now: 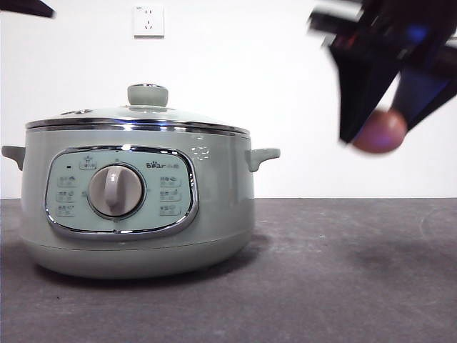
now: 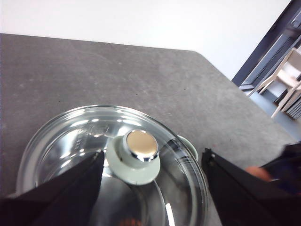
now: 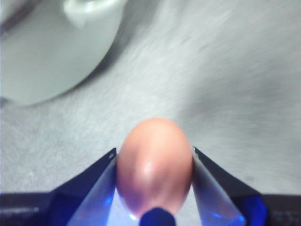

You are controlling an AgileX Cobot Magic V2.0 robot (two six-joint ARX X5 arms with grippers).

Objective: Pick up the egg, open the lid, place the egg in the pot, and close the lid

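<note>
We see the egg (image 3: pixel 154 167), smooth and brown-orange, pinched between the two jaws of our right gripper (image 3: pixel 154 169) and held in the air well above the bench (image 1: pixel 343 271), out beyond the pot's side handle (image 1: pixel 263 156). The pale green pot (image 1: pixel 136 207) stands toward the bench's left edge with the glass lid (image 1: pixel 136 118) seated on it, closing the way in. Our left gripper (image 2: pixel 153 188) hangs over the lid, its jaws spread above and to the left of the knob (image 2: pixel 137 150) without touching it. A wall socket (image 1: pixel 148 20) sits behind.
</note>
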